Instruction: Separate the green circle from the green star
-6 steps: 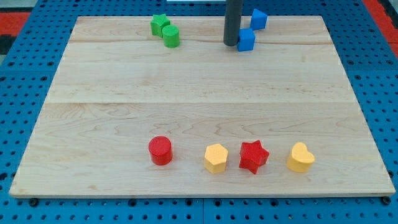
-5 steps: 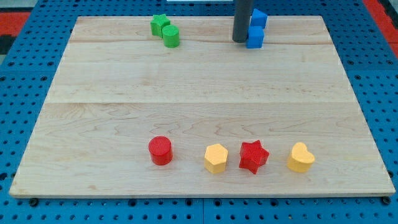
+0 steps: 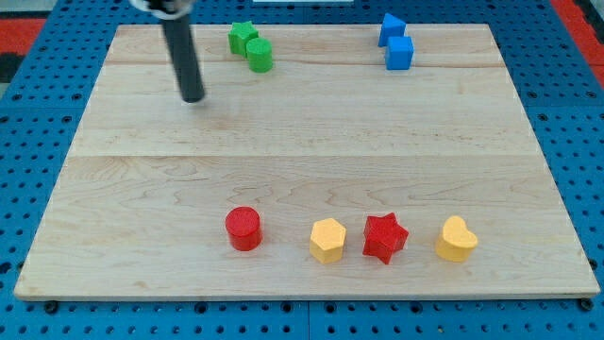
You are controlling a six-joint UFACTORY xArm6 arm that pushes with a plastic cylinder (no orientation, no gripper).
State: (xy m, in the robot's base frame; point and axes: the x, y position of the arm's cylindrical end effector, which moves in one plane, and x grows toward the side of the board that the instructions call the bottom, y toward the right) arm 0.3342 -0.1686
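Observation:
The green star [image 3: 242,36] sits near the board's top edge, left of centre. The green circle [image 3: 260,55] touches it on its lower right side. My tip [image 3: 192,97] rests on the wood to the lower left of both green blocks, a clear gap away from the circle. The dark rod rises from the tip toward the view's top left.
Two blue blocks stand at the top right, a pointed one [image 3: 392,27] above a cube [image 3: 399,53]. Along the bottom lie a red circle [image 3: 243,229], a yellow hexagon-like block [image 3: 327,240], a red star [image 3: 384,237] and a yellow heart-like block [image 3: 457,239]. The board's edge [image 3: 302,295] runs below them.
My tip has swung from beside the blue cube at the top right over to the left, now lower left of the green pair. The blue cube shifted slightly right.

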